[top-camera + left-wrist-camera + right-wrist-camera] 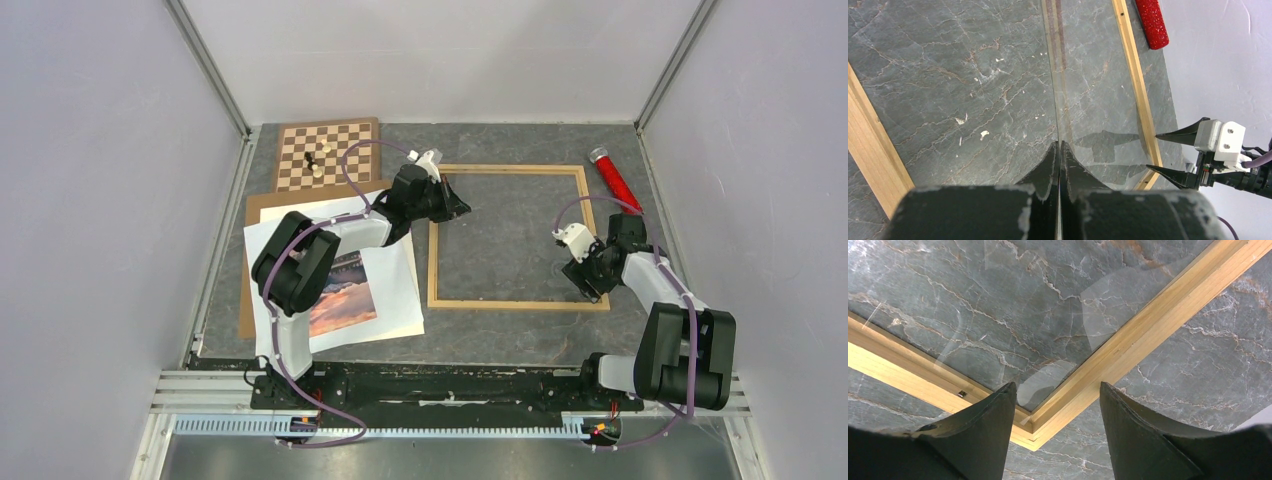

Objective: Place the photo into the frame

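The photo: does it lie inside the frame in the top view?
No, the photo lies on the white sheets to the left of the frame, fully outside its wooden border.

**Three cameras, one frame in common**

The top camera sits above and behind the arms and looks down on the whole table. The left wrist camera is low over the frame. It faces across the frame's inside to its right bar and the right gripper. The right wrist camera hangs close over the frame's near right corner, looking down between its own fingers. All three views share that corner.
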